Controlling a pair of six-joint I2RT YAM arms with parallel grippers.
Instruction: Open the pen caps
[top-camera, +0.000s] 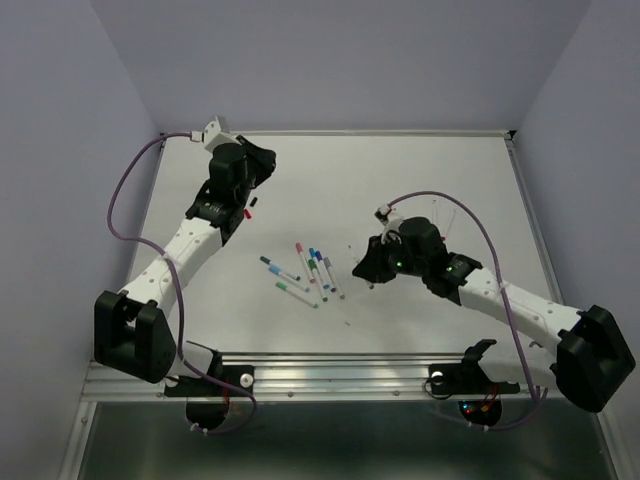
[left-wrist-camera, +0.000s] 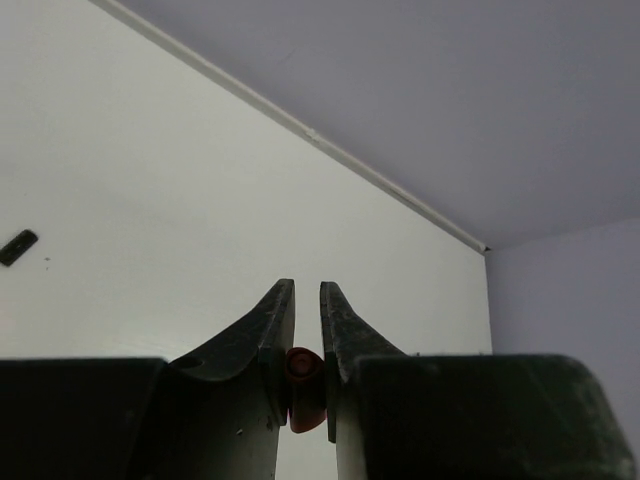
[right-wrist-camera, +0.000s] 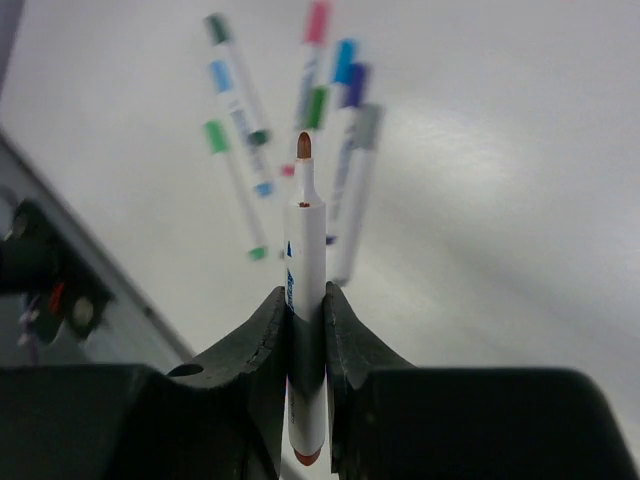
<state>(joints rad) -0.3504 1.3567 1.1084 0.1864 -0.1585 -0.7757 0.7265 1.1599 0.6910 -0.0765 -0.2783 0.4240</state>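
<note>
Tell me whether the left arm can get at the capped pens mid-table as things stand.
Probably within reach, but not to grip yet: the left fingers are shut on a red cap. No arm or large object stands between them and the pens.

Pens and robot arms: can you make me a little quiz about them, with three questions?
1. True or false: the left gripper is shut on a red cap.
2. What does the right gripper hold? A: a pen with its cap on. B: an uncapped pen. C: nothing.
3. Fill the gap: the other pens lie on the ____ between the two arms.

Key: 1 true. 2 B. 3 table.
</note>
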